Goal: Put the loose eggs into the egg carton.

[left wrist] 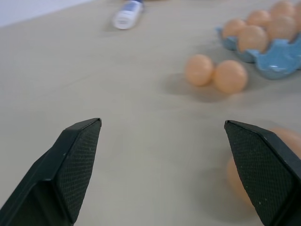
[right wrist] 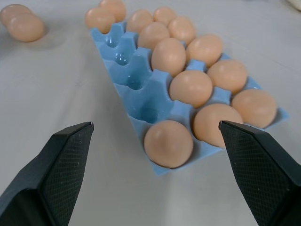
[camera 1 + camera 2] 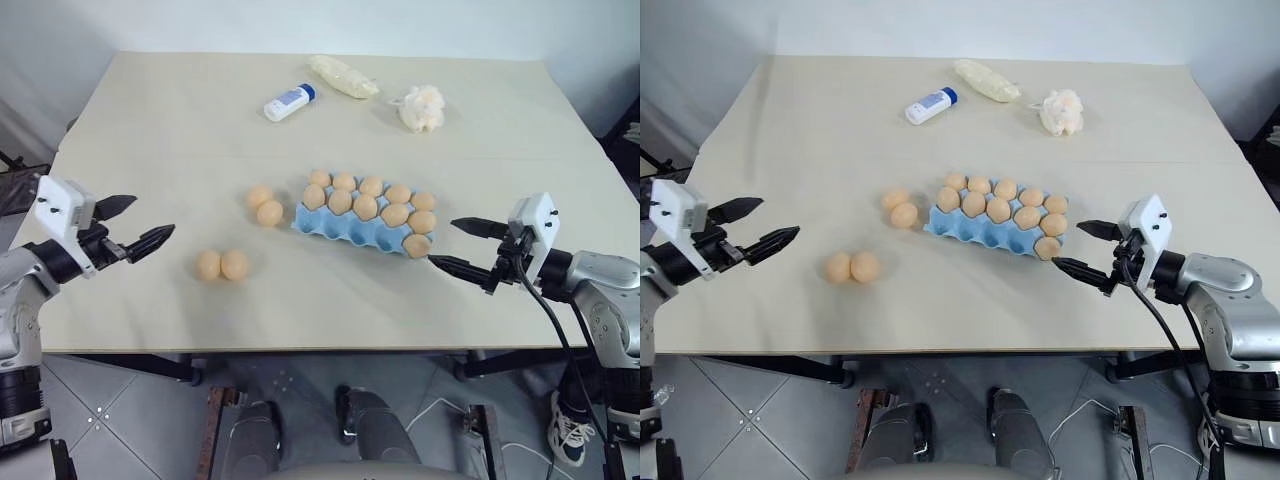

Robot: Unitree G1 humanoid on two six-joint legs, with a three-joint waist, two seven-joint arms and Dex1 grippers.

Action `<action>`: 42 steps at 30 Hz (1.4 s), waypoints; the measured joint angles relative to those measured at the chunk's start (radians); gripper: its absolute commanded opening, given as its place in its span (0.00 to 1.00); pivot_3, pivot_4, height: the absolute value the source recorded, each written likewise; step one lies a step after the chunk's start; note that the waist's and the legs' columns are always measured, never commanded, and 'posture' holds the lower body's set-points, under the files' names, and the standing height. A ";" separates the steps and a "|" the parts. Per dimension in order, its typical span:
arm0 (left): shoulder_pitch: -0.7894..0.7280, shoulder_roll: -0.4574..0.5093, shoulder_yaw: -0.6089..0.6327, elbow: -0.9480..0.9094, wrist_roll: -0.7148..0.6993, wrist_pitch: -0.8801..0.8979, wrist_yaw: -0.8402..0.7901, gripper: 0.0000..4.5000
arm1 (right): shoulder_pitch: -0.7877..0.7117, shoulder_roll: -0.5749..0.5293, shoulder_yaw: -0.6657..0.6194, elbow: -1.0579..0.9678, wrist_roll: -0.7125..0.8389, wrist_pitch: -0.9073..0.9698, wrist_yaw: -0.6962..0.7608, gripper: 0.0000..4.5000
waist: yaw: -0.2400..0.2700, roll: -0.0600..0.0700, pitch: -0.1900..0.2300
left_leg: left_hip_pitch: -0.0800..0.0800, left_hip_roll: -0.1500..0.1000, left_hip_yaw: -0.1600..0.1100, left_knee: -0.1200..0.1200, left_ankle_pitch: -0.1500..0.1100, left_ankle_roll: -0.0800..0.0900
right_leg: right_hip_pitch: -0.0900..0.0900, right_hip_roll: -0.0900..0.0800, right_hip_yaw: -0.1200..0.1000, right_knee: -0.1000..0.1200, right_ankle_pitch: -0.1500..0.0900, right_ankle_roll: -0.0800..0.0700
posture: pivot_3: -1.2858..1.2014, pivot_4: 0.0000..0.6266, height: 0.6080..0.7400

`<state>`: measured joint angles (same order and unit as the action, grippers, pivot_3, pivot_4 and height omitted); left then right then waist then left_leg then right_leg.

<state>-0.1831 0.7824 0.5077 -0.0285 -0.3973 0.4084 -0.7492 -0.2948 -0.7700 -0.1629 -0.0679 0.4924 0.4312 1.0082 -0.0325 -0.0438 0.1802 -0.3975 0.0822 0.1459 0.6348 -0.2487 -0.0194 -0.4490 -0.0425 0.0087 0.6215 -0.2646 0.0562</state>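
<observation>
My left hand [image 3: 135, 226], fingers apart and empty, is nearest the two loose eggs [image 3: 221, 265] on the desk [image 3: 180, 110], at its three o'clock; four front cups of the egg carton [image 3: 345, 232] are free.

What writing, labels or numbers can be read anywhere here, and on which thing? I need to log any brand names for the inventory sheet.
White bottle with blue cap: it bears a blue label patch, but the print is too small and blurred to read.
Egg carton: no text or number visible on it.
Loose eggs: no stamps visible.
Nothing else on the table carries legible writing.
</observation>
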 measured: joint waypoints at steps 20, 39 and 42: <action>0.306 -0.150 0.046 -0.324 -0.093 0.097 0.160 0.99 | -0.069 0.034 0.039 0.083 0.013 -0.038 0.132 1.00 | -0.004 -0.001 0.000 | 0.009 -0.001 0.003 -0.003 -0.001 0.002 | 0.005 0.000 0.012 -0.006 -0.007 -0.013 | 0.52 0.24 1.00; 0.158 -0.144 -0.176 -0.226 -0.032 0.113 0.182 0.99 | 0.002 0.034 0.032 0.053 0.006 -0.038 0.099 1.00 | -0.025 -0.001 0.000 | 0.009 -0.001 0.004 -0.004 -0.002 0.001 | 0.004 0.002 0.022 -0.006 -0.007 -0.013 | 0.52 0.24 1.00; 0.153 -0.138 -0.177 -0.208 -0.028 0.117 0.181 0.99 | 0.007 0.034 0.029 0.048 0.006 -0.038 0.095 1.00 | -0.025 -0.001 0.000 | 0.009 -0.001 0.004 -0.004 -0.002 0.001 | 0.004 0.003 0.022 -0.006 -0.007 -0.013 | 0.52 0.24 1.00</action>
<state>-0.0304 0.6446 0.3308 -0.2365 -0.4255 0.5256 -0.5681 -0.2873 -0.7359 -0.1337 -0.0203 0.4982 0.3931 1.1031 -0.0573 -0.0445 0.1798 -0.3882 0.0811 0.1500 0.6306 -0.2506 -0.0185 -0.4451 -0.0399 0.0307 0.6154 -0.2715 0.0435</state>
